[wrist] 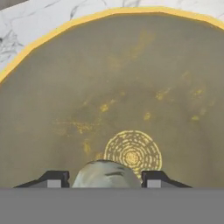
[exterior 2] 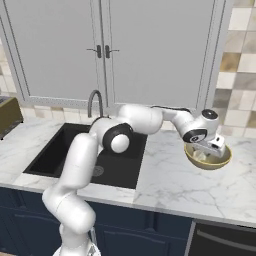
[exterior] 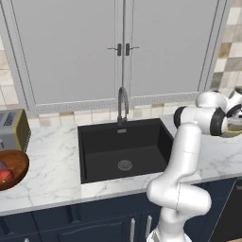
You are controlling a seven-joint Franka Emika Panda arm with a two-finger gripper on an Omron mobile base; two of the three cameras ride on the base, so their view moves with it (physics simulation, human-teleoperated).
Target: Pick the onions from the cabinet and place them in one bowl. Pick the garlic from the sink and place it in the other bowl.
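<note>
My pincer [wrist: 105, 180]: narrow, its two dark tips clamped on either side of the garlic, pointing down into the yellow bowl. In the right base view my pincer [exterior 2: 210, 148] sits right over that bowl.
Garlic [wrist: 106, 174]: a pale, cream-grey bulb held between my fingertips [wrist: 53, 179], low inside the yellow bowl, just beside the ring pattern at the bowl's centre. I cannot tell whether it touches the bowl's floor.
Yellow bowl [exterior 2: 220, 161]: olive-brown inside with a bright yellow rim, standing on the marble counter to the right of the sink. From my hand camera the yellow bowl [wrist: 109, 78] shows gold flecks and a circle of fine rings on its floor.
Sink [exterior: 101, 142]: a black basin with a round steel drain, set in the counter; the curved faucet [exterior: 122, 101] rises at its back edge. From the right side the sink [exterior 2: 52, 152] lies partly behind my arm.
Wooden bowl [exterior: 16, 163]: reddish-brown, at the left edge of the counter, well apart from the sink.
Onions [exterior: 4, 174]: a red one and a duller purplish one lying inside the wooden bowl, cut off by the picture's edge.
Toaster [exterior: 13, 127]: just behind the wooden bowl, against the tiled wall.
Counter [exterior 2: 170, 185]: white marble with grey veins, over dark blue lower doors.
Grey wall cupboards [exterior: 71, 47]: two doors, both closed, above the sink.
</note>
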